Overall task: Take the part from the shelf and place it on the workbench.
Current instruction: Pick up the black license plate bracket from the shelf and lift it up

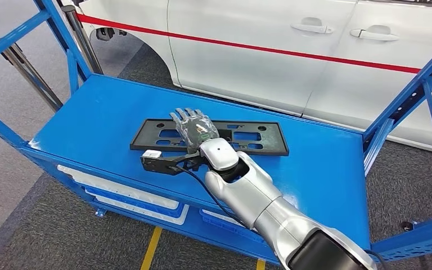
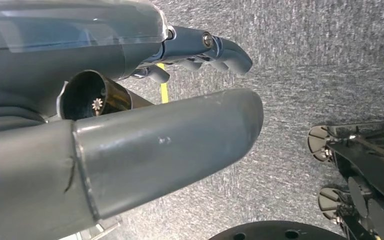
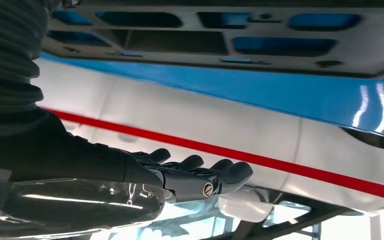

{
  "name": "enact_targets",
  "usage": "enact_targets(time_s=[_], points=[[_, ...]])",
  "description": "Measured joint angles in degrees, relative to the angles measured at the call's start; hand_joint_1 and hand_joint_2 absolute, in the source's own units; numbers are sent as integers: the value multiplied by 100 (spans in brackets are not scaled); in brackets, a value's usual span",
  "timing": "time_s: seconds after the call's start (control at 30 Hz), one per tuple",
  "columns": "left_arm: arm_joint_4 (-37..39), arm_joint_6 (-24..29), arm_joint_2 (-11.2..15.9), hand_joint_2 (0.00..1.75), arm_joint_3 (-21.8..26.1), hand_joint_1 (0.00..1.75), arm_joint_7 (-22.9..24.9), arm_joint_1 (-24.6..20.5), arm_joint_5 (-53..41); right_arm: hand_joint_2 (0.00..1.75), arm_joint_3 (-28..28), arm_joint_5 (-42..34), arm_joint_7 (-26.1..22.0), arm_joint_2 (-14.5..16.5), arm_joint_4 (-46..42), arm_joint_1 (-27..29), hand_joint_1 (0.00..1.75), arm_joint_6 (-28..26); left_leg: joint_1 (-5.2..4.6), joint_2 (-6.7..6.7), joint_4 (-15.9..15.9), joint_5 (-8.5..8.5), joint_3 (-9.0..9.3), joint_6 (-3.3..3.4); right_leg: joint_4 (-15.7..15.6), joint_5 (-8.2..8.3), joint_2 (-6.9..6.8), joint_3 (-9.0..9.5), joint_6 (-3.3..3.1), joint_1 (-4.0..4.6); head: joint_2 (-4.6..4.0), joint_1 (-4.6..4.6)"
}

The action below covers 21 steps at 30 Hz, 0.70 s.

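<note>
The part (image 1: 259, 138) is a flat black rectangular frame with cut-outs, lying on the blue shelf top (image 1: 90, 124). My right hand (image 1: 194, 128) reaches over the part's left half with its fingers stretched out and nothing in them. In the right wrist view the part (image 3: 220, 40) lies flat on the blue surface, and a gap separates it from the right hand (image 3: 190, 175), whose fingers (image 3: 230, 172) are straight. My left hand (image 2: 180, 100) hangs beside my body over grey carpet and holds nothing, its thumb (image 2: 170, 145) apart from the fingers (image 2: 220, 47).
A white car (image 1: 259, 50) with a red stripe stands close behind the shelf. Blue frame posts rise at the left (image 1: 62, 28) and right (image 1: 427, 84) ends. White and blue bins (image 1: 124, 197) sit on the lower level. Grey carpet surrounds the rack.
</note>
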Motion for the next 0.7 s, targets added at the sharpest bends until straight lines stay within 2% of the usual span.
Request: enact_targets(time_s=[0.1,0.33,0.7], points=[[30,1,22,0,-28,0,-26,0,21,175,50,357,169,-98,366,-140,0,-3,-3,0,1,0,2,0,0,1,-1,2,1,0,0,-1],[49,-10,40,0,-30,0,96,10,95,175,56,457,172,-434,929,-248,0,63,-5,0,2,0,2,0,0,3,3,1,0,0,0,-1],[49,-39,45,0,-30,0,-57,8,113,175,56,504,68,-544,1133,-256,0,340,-5,1,2,0,2,0,0,2,4,-2,0,2,0,-1]])
